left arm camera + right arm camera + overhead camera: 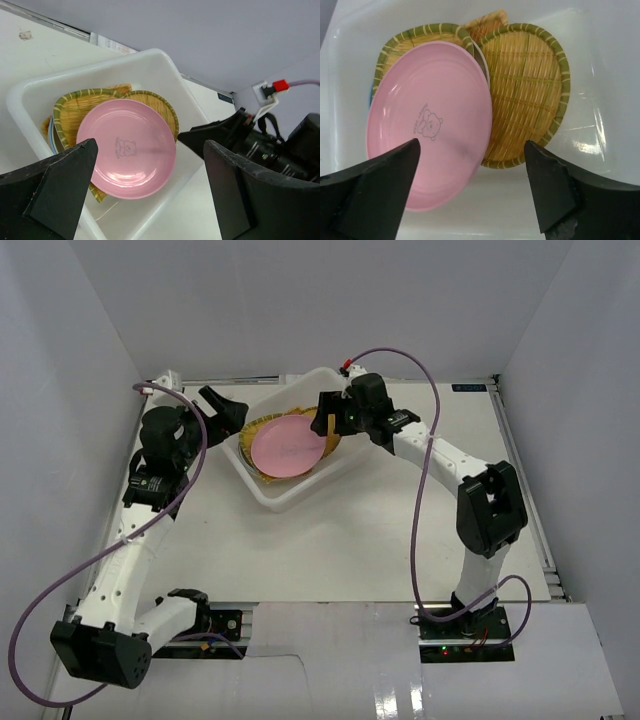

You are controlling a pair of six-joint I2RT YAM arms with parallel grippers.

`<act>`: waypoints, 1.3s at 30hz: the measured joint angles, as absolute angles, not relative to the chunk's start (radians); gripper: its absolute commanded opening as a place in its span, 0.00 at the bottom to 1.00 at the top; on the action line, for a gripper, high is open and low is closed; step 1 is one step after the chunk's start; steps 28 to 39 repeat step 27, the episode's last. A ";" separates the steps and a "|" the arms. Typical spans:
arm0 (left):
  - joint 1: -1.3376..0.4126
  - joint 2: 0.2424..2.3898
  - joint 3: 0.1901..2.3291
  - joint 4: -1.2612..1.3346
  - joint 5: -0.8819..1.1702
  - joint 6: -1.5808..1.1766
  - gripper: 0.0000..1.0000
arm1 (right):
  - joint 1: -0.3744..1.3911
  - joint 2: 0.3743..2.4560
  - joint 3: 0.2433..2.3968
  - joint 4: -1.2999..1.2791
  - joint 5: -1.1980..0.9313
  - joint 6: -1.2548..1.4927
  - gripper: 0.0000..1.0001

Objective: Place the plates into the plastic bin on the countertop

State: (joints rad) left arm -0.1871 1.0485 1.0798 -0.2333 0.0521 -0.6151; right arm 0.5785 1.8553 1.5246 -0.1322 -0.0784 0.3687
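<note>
Overhead: round pink plate (285, 447) atop yellow woven trays (527, 95), white plastic bin (270, 495).
Left gripper (150, 145), right gripper (470, 150) gape empty near rim (165, 55); wrists reveal bear print (427, 125).

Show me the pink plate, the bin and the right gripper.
pink plate (430, 125): right wrist view, its middle.
bin (100, 77): left wrist view, far inner wall.
right gripper (471, 145): right wrist view, midway between fingertips.

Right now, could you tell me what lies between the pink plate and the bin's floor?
Woven trays, stacked under the pink plate in the bin, clearest in the left wrist view.
</note>
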 measured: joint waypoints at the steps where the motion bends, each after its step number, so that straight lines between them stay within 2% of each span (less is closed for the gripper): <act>1: -0.187 1.031 1.073 -0.237 0.067 -0.608 0.98 | 0.579 1.838 1.527 -0.139 -0.078 0.359 0.92; 7: -0.189 0.960 1.042 -0.336 0.124 -0.564 0.98 | 0.561 1.600 1.501 -0.174 -0.047 0.295 0.90; 11: -0.189 0.882 1.042 -0.377 0.175 -0.545 0.98 | 0.550 1.290 1.328 -0.123 0.000 0.276 0.90; 15: -0.189 0.773 1.042 -0.390 0.250 -0.537 0.98 | 0.550 0.929 1.053 -0.045 0.067 0.285 0.90; 17: -0.189 0.712 1.040 -0.392 0.286 -0.532 0.98 | 0.551 0.800 0.959 -0.043 0.112 0.294 0.93; 18: -0.189 0.680 1.040 -0.394 0.297 -0.530 0.98 | 0.551 0.737 0.926 -0.045 0.136 0.302 0.90; 22: -0.189 0.549 1.028 -0.412 0.316 -0.518 0.98 | 0.551 0.556 0.841 -0.095 0.209 0.316 0.90; 27: -0.192 0.463 0.993 -0.446 0.327 -0.513 0.98 | 0.550 0.442 0.794 -0.162 0.254 0.336 0.90; 39: -0.192 0.463 0.993 -0.446 0.327 -0.513 0.98 | 0.550 0.442 0.794 -0.162 0.254 0.336 0.90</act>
